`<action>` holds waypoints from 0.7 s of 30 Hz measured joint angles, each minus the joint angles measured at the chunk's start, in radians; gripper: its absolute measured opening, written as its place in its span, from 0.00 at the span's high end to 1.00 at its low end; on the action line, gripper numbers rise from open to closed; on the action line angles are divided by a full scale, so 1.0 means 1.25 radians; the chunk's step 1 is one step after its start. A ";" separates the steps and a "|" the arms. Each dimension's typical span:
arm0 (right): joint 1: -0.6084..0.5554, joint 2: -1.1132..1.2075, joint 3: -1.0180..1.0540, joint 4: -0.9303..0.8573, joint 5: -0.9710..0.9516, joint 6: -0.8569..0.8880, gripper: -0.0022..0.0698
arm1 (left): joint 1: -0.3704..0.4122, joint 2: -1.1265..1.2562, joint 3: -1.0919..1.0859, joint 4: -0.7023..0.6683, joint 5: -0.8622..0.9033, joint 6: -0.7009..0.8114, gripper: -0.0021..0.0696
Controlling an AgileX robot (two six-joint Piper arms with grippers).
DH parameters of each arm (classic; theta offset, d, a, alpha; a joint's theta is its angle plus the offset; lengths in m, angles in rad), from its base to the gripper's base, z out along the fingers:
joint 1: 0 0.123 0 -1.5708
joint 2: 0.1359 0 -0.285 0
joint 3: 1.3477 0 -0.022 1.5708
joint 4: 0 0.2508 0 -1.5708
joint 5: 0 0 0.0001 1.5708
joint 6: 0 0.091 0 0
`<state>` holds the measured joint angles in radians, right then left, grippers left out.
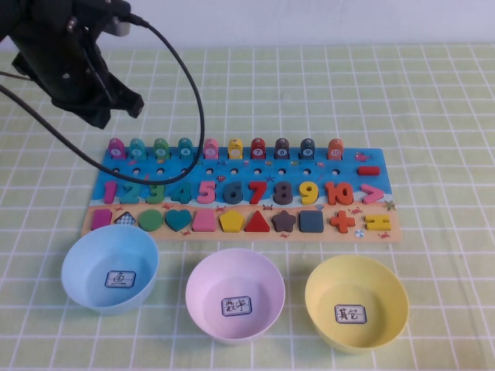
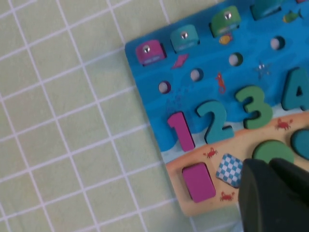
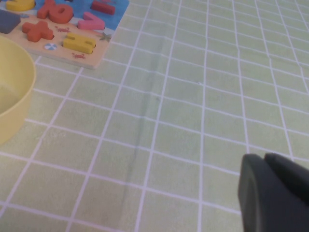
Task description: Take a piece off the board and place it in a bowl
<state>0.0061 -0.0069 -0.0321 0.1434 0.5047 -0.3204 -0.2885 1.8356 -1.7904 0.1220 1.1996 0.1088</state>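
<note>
Pink bowl (image 1: 235, 294) beside yellow bowl (image 1: 356, 303) on checked green cloth (image 1: 433, 116)

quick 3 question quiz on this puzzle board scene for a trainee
1. True or false: the piece sits at the board's left end.
2. Which bowl is nearest the piece: A the bowl, B pink bowl, C yellow bowl?
3. Fill in: the left gripper, hovering beyond the board's left end, is ____.

Key: 1 true. 2 A. 3 shut.

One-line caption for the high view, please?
Left gripper, shut, hovers beyond the board's far-left corner; purple fish piece sits in place, light blue bowl empty; right gripper unseen here.
</note>
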 joint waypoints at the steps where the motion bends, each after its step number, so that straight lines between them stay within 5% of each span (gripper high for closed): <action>1: 0.000 0.000 0.000 0.000 0.000 0.000 0.99 | 0.000 0.013 -0.005 0.000 -0.002 -0.005 0.97; 6: 0.000 0.000 0.000 0.000 0.000 0.000 0.99 | 0.022 0.056 -0.016 -0.014 -0.002 -0.023 0.85; 13: 0.000 0.000 0.000 0.000 0.000 0.000 0.99 | 0.092 0.114 -0.018 -0.078 -0.016 -0.043 0.40; 21: 0.000 0.000 0.000 0.000 0.000 0.000 0.99 | 0.110 0.161 -0.077 -0.112 -0.054 -0.028 0.35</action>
<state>0.0061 -0.0069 -0.0321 0.1434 0.5047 -0.3204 -0.1505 2.0366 -1.8872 -0.0184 1.1323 0.0732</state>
